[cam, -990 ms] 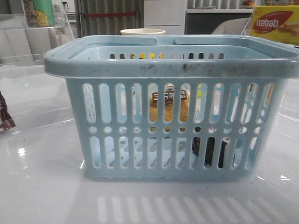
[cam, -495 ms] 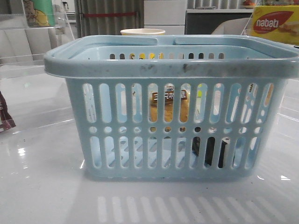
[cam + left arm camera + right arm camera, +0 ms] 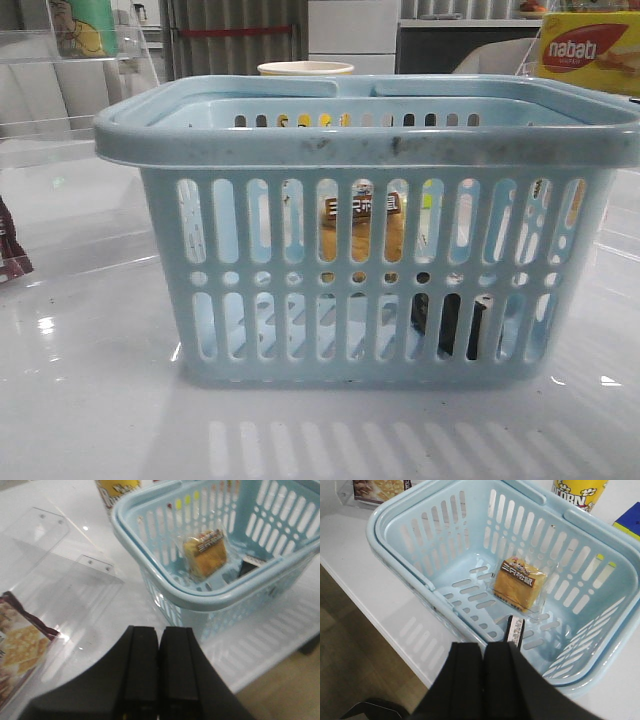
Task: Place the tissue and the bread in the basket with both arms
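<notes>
The light blue basket [image 3: 360, 140] stands on the white table and fills the front view. The bread [image 3: 519, 581], golden-brown in clear wrap with a dark label, lies inside it; it also shows through the slots [image 3: 362, 232] and in the left wrist view [image 3: 206, 552]. The dark tissue pack [image 3: 515, 629] stands on edge inside, by the near wall, also seen in the front view [image 3: 450, 325] and left wrist view [image 3: 248, 568]. My left gripper [image 3: 158, 630] is shut and empty, outside the basket. My right gripper [image 3: 483, 647] is shut and empty, above the basket's near rim.
A maroon snack packet [image 3: 20, 650] and clear acrylic stands [image 3: 75, 590] lie left of the basket. A yellow nabati box [image 3: 590, 50] sits at the back right. A popcorn cup [image 3: 579, 492] stands behind the basket. The table's front edge [image 3: 385, 640] runs close by.
</notes>
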Robot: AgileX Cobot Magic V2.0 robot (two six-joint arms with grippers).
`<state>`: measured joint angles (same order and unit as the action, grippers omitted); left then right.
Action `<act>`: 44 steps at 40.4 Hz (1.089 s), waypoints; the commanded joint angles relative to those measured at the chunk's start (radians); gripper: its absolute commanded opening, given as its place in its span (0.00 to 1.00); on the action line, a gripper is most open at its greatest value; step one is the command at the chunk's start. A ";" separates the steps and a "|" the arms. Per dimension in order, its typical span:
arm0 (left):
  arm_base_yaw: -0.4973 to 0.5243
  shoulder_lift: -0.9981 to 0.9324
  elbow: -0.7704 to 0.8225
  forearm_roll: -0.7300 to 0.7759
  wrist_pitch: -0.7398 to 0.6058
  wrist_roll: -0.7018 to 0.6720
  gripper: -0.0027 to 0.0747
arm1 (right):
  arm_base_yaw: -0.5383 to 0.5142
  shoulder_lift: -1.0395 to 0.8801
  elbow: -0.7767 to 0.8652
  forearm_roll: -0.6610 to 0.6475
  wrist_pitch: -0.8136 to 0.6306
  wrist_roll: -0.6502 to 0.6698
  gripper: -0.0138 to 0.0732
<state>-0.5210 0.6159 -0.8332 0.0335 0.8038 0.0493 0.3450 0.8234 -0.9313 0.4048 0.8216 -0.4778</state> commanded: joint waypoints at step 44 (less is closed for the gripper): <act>0.447 -0.640 0.846 -0.089 -0.893 -0.005 0.15 | 0.000 -0.008 -0.030 0.021 -0.054 -0.008 0.22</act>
<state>-0.0740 -0.0054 0.0076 -0.0592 0.0000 0.0493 0.3450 0.8234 -0.9313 0.4048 0.8233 -0.4778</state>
